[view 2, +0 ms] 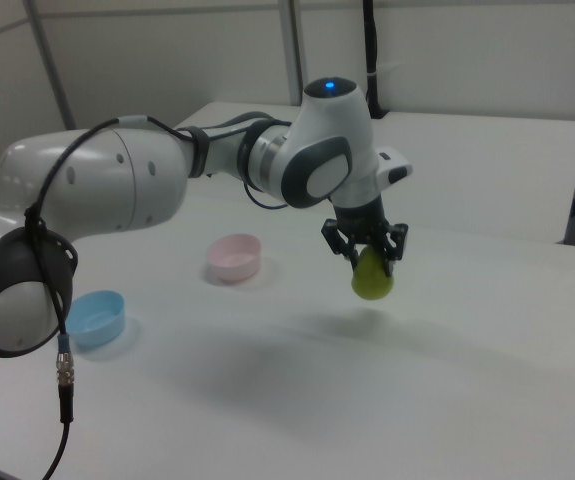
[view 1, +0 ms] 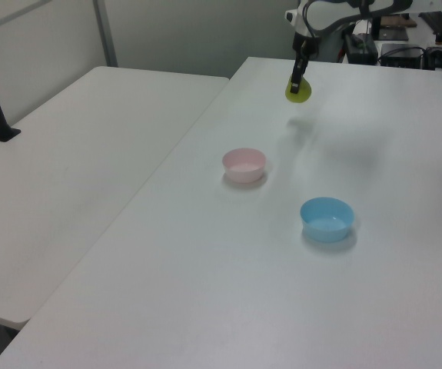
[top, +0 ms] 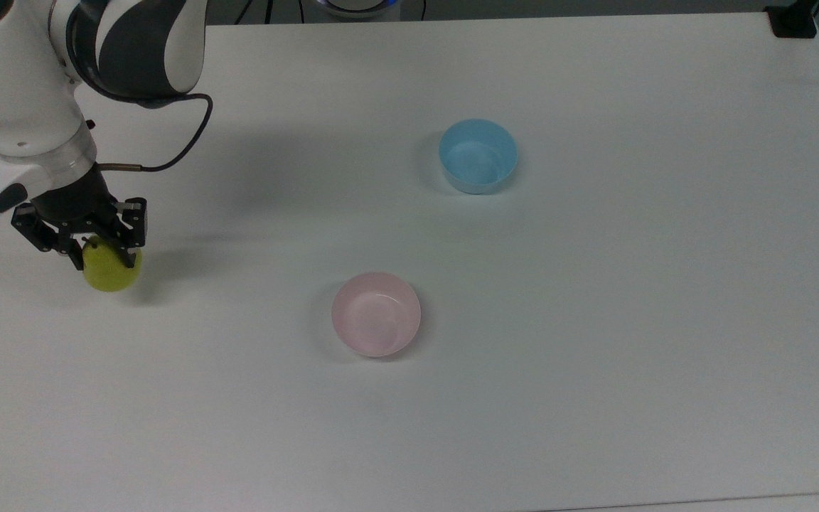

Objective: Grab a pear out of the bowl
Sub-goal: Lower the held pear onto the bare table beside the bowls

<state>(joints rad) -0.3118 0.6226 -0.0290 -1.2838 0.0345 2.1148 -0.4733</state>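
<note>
- Top view: the gripper [top: 102,250] is clamped on the yellow-green pear [top: 112,270], holding it above the white table [top: 594,355].
- The pink bowl [top: 376,313] sits well off to the right of the gripper in the top view, the blue bowl [top: 478,155] farther still.

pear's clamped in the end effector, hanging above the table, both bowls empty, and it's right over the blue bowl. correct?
Not quite. The end effector does grip the pear, lifted off the table, and both bowls are empty. But the pear hangs far from the blue bowl, out toward the top view's left edge, well clear of the pink bowl too.
</note>
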